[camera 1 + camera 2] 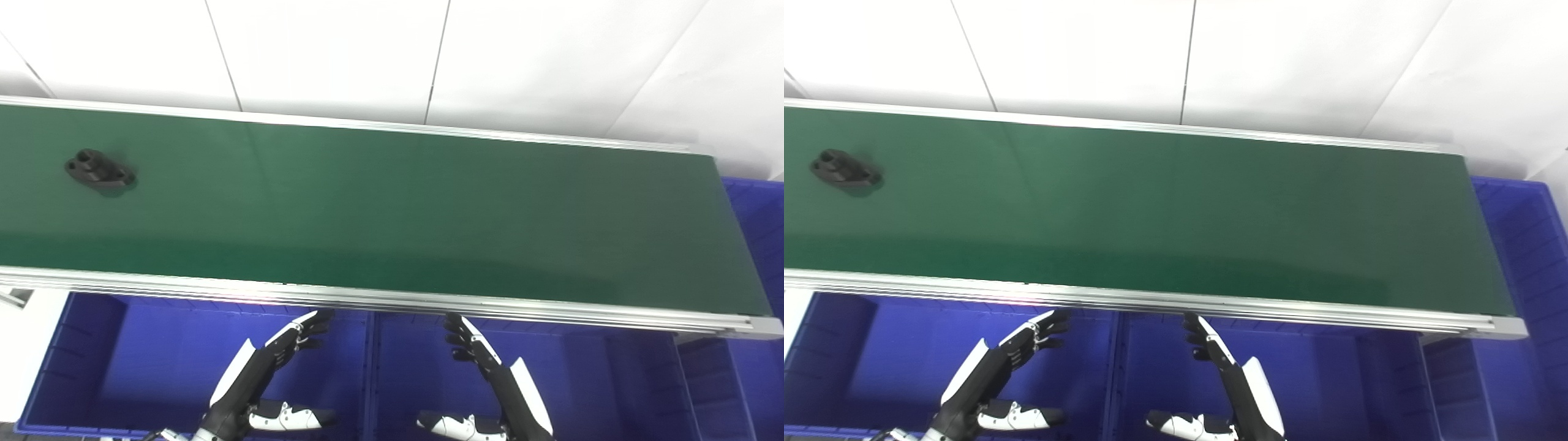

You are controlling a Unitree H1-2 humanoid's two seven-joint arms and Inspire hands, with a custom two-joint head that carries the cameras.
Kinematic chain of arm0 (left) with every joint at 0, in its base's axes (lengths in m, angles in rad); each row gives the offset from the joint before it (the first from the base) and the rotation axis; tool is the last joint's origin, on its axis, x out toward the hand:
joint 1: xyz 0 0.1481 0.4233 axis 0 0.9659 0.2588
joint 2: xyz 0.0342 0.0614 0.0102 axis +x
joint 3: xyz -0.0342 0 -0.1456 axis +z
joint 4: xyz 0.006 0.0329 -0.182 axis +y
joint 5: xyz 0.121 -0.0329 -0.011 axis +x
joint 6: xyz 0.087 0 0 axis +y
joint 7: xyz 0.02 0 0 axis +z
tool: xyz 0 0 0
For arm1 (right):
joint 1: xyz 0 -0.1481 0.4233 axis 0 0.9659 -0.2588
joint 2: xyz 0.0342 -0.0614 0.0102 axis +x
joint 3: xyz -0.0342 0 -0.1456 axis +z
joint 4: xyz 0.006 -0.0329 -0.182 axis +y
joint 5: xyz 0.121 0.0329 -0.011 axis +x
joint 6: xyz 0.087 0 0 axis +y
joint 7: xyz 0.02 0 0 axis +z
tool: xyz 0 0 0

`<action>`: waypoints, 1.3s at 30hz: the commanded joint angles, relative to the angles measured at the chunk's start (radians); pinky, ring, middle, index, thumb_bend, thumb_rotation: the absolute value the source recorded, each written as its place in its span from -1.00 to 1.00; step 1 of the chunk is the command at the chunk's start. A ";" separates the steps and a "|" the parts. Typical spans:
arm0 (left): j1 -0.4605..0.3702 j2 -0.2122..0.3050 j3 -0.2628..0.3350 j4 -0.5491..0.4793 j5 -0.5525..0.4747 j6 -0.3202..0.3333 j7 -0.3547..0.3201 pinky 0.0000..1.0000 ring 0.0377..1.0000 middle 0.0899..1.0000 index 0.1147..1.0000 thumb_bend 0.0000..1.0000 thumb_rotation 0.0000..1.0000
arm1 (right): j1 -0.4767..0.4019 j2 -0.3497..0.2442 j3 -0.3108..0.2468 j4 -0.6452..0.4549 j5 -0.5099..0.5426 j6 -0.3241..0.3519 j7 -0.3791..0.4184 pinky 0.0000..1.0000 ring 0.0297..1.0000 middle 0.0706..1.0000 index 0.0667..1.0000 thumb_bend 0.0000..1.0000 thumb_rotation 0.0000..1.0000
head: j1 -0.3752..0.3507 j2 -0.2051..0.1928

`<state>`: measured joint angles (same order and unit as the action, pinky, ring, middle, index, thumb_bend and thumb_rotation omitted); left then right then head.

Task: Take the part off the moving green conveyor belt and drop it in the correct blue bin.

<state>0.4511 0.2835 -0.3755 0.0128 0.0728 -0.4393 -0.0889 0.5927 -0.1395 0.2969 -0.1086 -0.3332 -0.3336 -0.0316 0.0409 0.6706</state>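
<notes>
A small black part (99, 170) with holes in it lies on the green conveyor belt (392, 208) at its far left. My left hand (269, 373) hovers open over the left blue bin (153, 367), below the belt's near rail. My right hand (490, 380) is open too, above the middle blue bin (588, 380). Both hands hold nothing and are far from the part.
The belt's aluminium near rail (392, 297) runs just above my fingertips. Another blue bin (759, 233) sits past the belt's right end. A white wall stands behind the belt.
</notes>
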 commanded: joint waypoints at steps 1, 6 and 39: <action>-0.004 -0.002 -0.021 -0.005 0.023 -0.031 0.039 0.60 0.71 0.75 0.65 0.61 -0.24 | 0.000 -0.015 -0.005 0.005 0.021 -0.077 0.001 0.49 0.69 0.81 0.87 0.45 -0.33 | 0.001 -0.001; -0.022 0.000 -0.071 0.020 0.063 -0.031 0.125 0.57 0.65 0.68 0.58 0.67 -0.29 | -0.011 -0.030 -0.012 0.037 0.023 -0.109 -0.001 0.65 0.74 0.81 0.90 0.39 -0.34 | 0.065 -0.050; -0.106 0.081 -0.254 0.091 0.068 -0.031 0.350 0.44 0.57 0.62 0.51 0.67 -0.29 | -0.029 -0.029 0.002 0.088 0.033 -0.136 -0.046 0.66 0.74 0.80 0.87 0.35 -0.39 | 0.041 -0.132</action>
<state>0.3495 0.3542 -0.6288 0.1208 0.1392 -0.4382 0.2380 0.5486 -0.1686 0.2968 0.0030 -0.3049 -0.4075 -0.0583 0.0798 0.5400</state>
